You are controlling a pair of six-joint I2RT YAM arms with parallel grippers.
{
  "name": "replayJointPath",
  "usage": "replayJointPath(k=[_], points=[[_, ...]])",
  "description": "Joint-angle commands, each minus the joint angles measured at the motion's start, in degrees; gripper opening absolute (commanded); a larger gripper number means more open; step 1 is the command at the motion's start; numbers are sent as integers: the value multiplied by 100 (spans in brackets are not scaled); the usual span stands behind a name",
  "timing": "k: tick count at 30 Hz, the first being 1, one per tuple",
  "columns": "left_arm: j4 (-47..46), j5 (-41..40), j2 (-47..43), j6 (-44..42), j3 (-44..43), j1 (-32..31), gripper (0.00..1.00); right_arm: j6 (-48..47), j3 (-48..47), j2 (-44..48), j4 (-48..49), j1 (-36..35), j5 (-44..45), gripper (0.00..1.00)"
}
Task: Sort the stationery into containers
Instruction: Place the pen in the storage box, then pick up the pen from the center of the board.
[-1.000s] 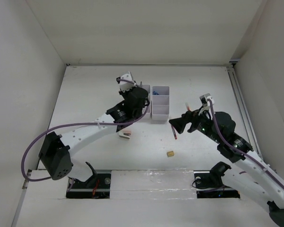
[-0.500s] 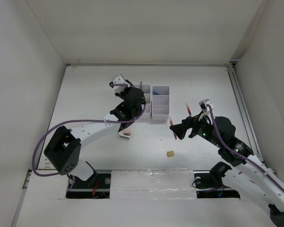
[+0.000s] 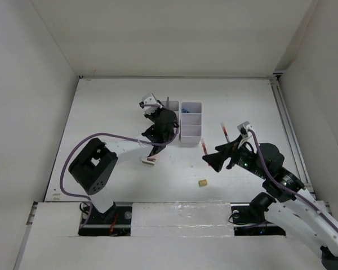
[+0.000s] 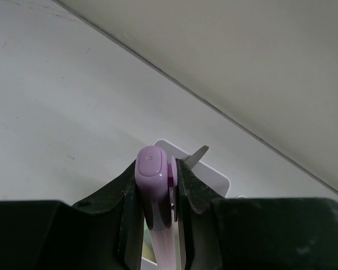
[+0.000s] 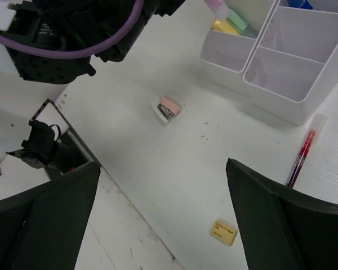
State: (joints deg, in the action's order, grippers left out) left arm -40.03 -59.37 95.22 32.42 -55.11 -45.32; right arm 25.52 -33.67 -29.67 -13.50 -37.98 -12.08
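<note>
The left gripper (image 4: pixel 158 183) pinches a smooth, round-ended lilac plastic highlighter (image 4: pixel 152 169) over the thin-walled white organiser (image 4: pixel 217 179), while the matte black right gripper (image 5: pixel 162 169) stands wide apart.

White arms (image 3: pixel 301 211), black joints (image 3: pixel 91 171), purple cables (image 5: pixel 73 52)

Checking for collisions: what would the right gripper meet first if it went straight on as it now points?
The right gripper would likely meet the left arm first, though depth is unclear.
</note>
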Motion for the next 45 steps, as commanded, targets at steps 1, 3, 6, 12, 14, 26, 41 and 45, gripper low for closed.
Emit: replayJointPath(k=[1,3,6,12,14,26,41,45], points=[[-400,-48,136,45,-158,23,0,6,10,23,190,-61,-233,100],[-506,-48,294,45,-210,23,0,-46,10,23,190,-61,-234,100],[-506,-48,426,97,-325,23,0,-47,10,84,137,-61,-287,100],[-506,-118,690,150,-430,23,0,-100,-43,146,75,-113,-391,100],[-506,-118,743,202,-430,23,0,-152,-43,198,23,-113,-392,100],[-365,-65,629,335,-351,23,52,-205,-96,146,136,-113,-550,100],[3042,619,-1259,290,-1466,-390,100,67,-561,-837,-548,-113,1258,100],[4546,1137,-1699,913,-1678,-390,100,375,-877,-1643,-1015,-113,2464,100]])
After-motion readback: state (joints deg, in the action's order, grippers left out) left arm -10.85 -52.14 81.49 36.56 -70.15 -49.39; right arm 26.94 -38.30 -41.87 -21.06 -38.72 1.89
